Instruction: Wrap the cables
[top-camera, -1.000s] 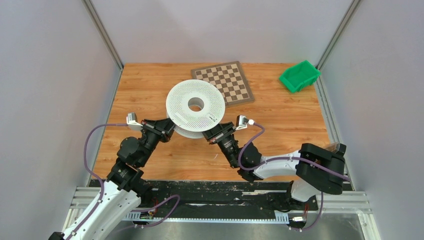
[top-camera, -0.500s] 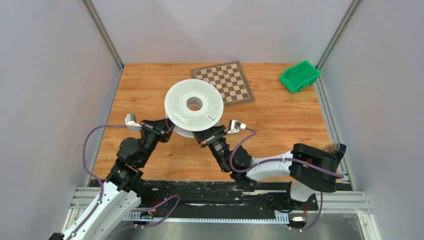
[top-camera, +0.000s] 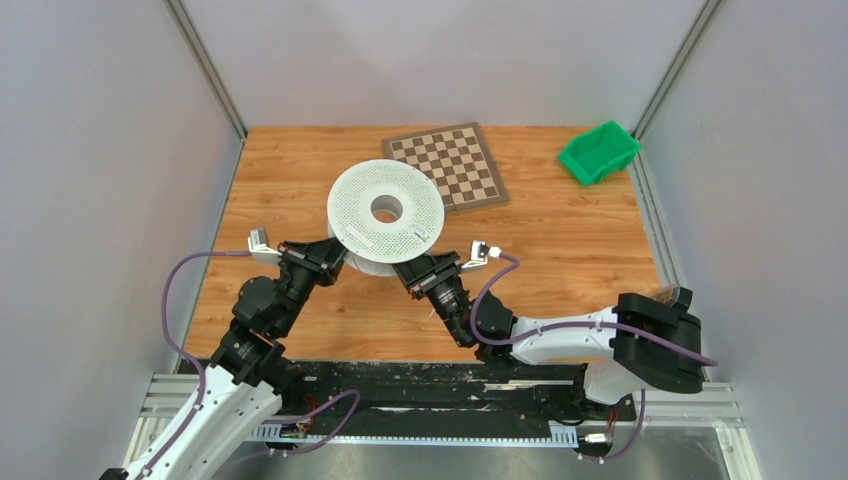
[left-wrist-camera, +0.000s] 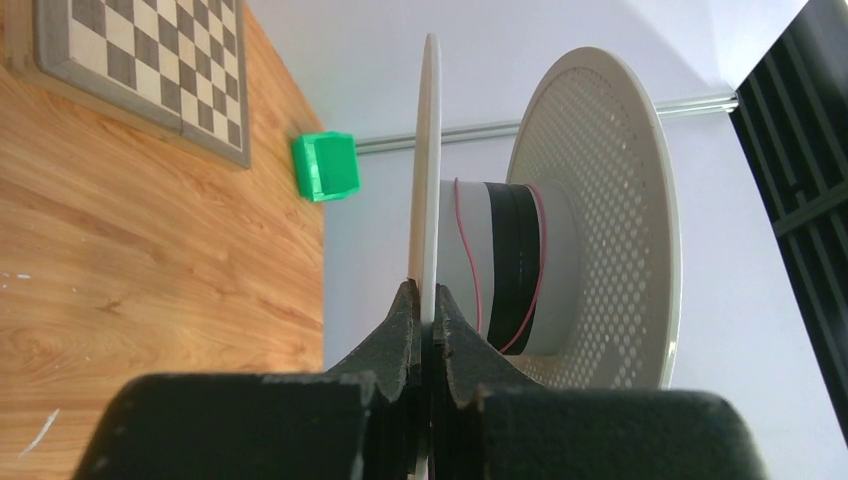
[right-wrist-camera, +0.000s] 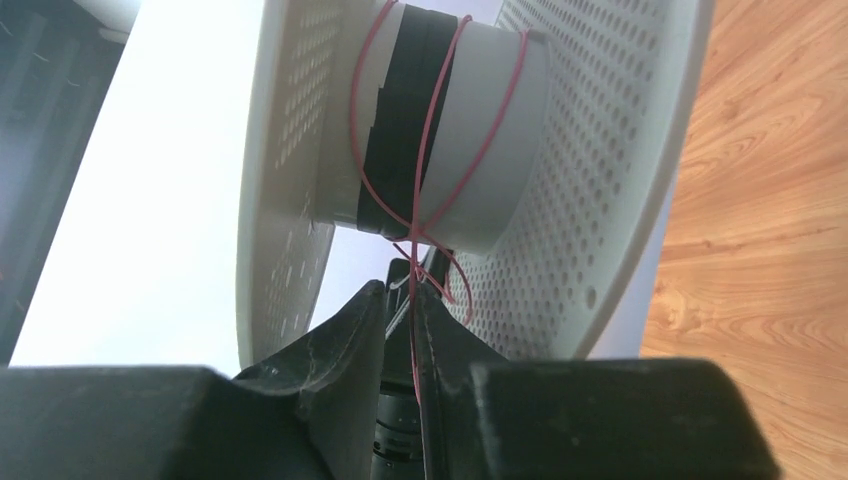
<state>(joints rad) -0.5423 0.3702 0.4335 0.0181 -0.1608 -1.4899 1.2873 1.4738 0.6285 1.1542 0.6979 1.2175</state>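
The reel (top-camera: 386, 208) is held up over the middle of the counter (top-camera: 590, 260), its axle near upright and its flanges lying roughly flat. The left end effector (left-wrist-camera: 427, 300) comes in at the reel's seven o'clock, pressed together on the rim of the lower flange, and that pinch looks to be what carries it. The right end effector (right-wrist-camera: 400, 292) sits at five o'clock, its tips reaching in between the flanges, just short of the hub (right-wrist-camera: 490, 130). Its fingers (right-wrist-camera: 350, 325) stand a little apart, and the red wire (right-wrist-camera: 413, 240) — a few loose turns crossing a black band (right-wrist-camera: 405, 100) on the hub — drops through that gap, seemingly slack rather than nipped. So the wire's free run leads toward the right arm, the nearer one; I'd judge further winding starts there, around the upright axle.
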